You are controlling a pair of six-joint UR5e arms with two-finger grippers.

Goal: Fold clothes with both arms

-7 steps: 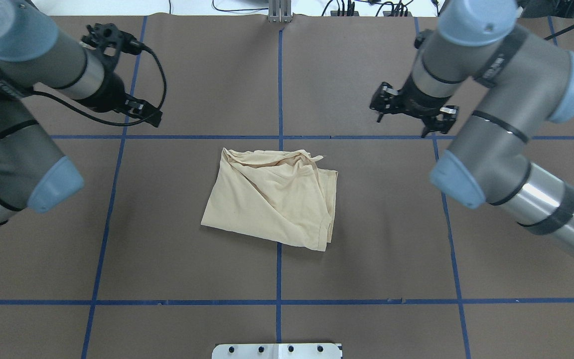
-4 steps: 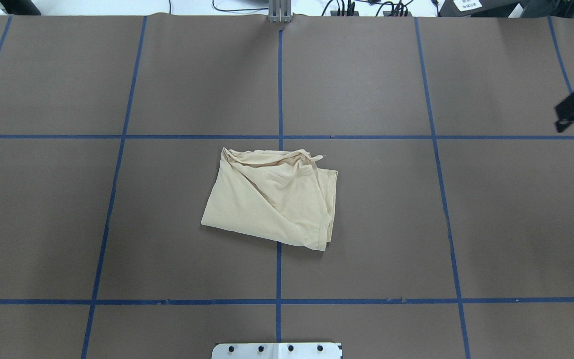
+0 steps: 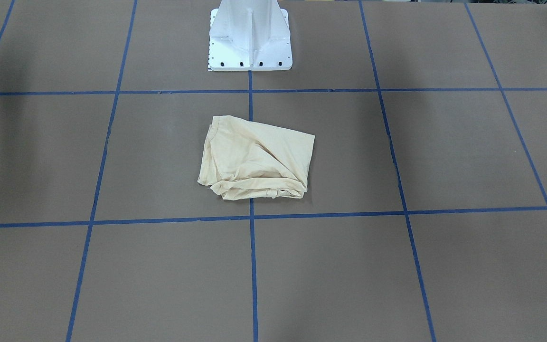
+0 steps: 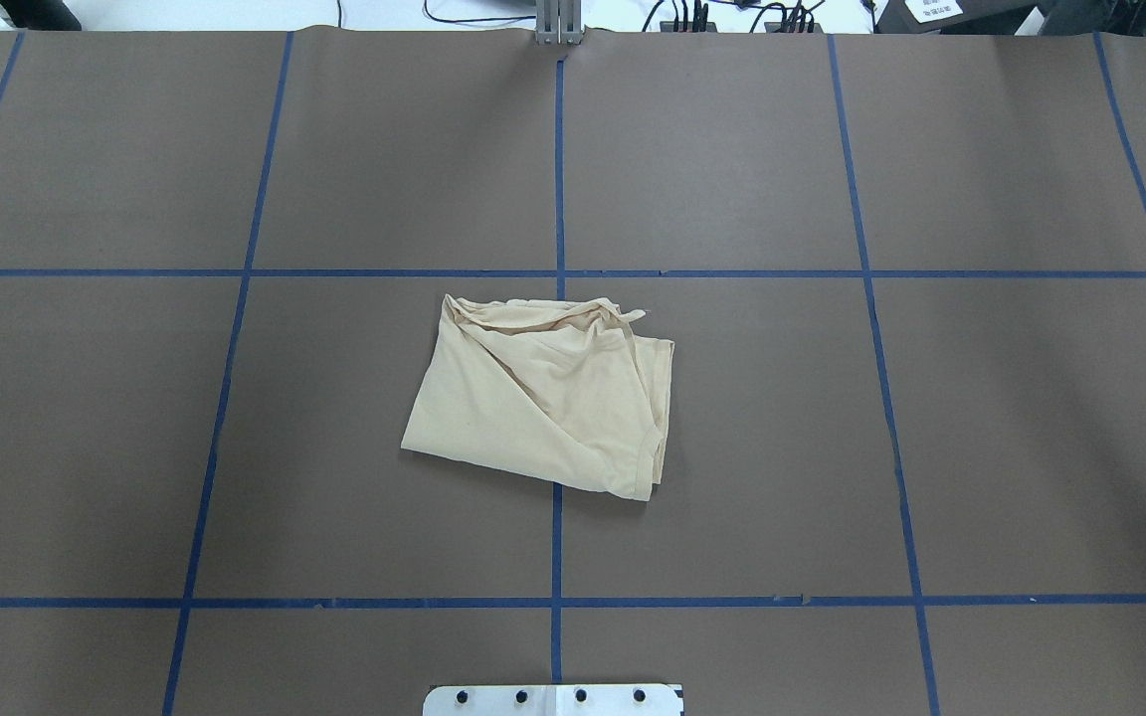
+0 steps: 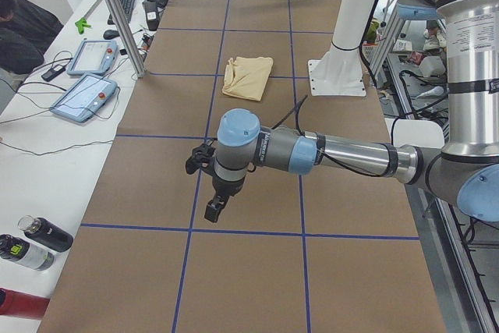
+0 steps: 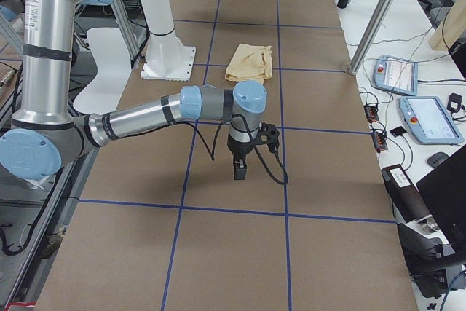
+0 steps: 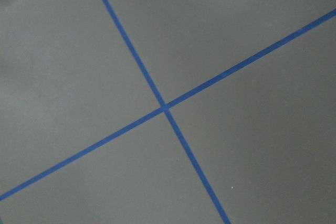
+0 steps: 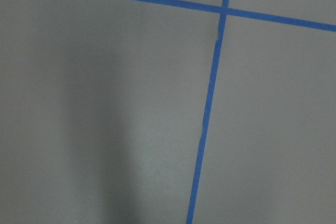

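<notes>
shirt (image 4: 543,398) lies folded but rumpled mid-table (image 4: 1031,447), far from every edge | both arms have left the overhead view; left gripper (image 5: 212,212) and right gripper (image 6: 239,171) hang near opposite table ends, off the shirt, opening cannot be told | folding looks finished

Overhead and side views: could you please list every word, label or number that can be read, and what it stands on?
None reads clearly.
T-shirt: folded, no print or label showing.
White label at the overhead view's top right: too small.
On the left arm, upright link: lettering too blurred.
Tablet screens: too small.
</notes>
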